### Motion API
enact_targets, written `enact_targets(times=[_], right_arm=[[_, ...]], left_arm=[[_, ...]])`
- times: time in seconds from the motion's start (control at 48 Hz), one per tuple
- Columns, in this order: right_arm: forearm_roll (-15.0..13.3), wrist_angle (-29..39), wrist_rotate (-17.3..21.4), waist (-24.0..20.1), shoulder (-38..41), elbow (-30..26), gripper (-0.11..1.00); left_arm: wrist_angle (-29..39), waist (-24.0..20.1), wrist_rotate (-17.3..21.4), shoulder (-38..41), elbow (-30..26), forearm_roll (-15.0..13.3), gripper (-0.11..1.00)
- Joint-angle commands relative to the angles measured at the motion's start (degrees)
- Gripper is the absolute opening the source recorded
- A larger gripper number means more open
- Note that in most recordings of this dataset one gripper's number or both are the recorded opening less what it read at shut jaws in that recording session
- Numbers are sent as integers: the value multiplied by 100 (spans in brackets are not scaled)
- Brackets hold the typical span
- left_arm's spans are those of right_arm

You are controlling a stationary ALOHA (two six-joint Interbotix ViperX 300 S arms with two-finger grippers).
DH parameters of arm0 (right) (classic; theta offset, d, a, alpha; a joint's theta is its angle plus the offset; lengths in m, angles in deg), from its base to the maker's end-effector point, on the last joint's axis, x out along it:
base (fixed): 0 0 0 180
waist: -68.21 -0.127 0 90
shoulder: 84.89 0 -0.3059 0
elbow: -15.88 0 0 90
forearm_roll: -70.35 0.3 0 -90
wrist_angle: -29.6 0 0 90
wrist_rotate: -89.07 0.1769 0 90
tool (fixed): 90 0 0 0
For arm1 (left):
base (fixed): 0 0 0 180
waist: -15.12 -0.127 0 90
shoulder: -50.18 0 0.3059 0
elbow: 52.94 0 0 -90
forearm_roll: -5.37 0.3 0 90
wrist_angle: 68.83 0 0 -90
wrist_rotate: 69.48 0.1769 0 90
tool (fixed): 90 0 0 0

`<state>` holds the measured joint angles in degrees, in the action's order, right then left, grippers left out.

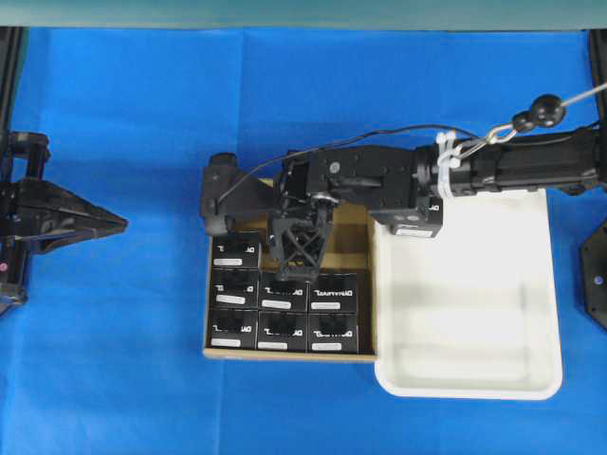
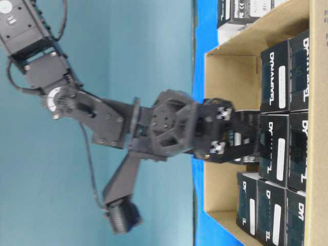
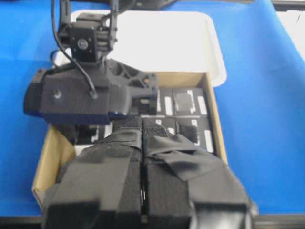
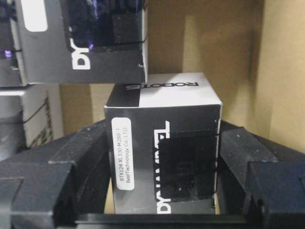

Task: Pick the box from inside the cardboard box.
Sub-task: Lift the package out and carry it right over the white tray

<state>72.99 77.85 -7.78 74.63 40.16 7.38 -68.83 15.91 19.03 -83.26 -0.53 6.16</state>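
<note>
The cardboard box (image 1: 285,354) lies mid-table with several small black boxes (image 1: 332,292) in rows inside it. My right gripper (image 1: 299,254) reaches down into its back half. In the right wrist view my right gripper (image 4: 164,138) is shut on one black box (image 4: 162,102) with a white label strip, one finger against each side, the tan floor behind it. The table-level view shows the same grip (image 2: 241,138) just inside the box's wall (image 2: 225,72). My left gripper (image 1: 119,225) is shut and empty at the far left, well away from the cardboard box (image 3: 47,157).
A white plastic tray (image 1: 465,379) stands against the cardboard box's right side and also shows in the left wrist view (image 3: 162,38). Other black boxes (image 4: 81,43) sit close around the held one. Blue cloth covers the table.
</note>
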Motion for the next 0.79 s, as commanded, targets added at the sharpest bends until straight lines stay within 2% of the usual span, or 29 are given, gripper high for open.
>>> enact_targets(times=[0.0, 0.229, 0.417, 0.604, 0.771], right_arm=[[18, 246, 35, 26, -290, -211, 62], [18, 1028, 26, 114, -923, -448, 62], [18, 1459, 35, 158, -1538, -325, 62], [18, 1828, 70, 264, -2109, 167, 62], [18, 1925, 79, 325, -2540, 835, 62]], left_arm=[[-26, 9, 0, 18, -123, 9, -6], [97, 9, 0, 18, -132, 9, -6], [167, 9, 0, -9, -132, 9, -6], [167, 9, -9, -26, -132, 9, -6], [185, 9, 0, -26, -132, 9, -6]])
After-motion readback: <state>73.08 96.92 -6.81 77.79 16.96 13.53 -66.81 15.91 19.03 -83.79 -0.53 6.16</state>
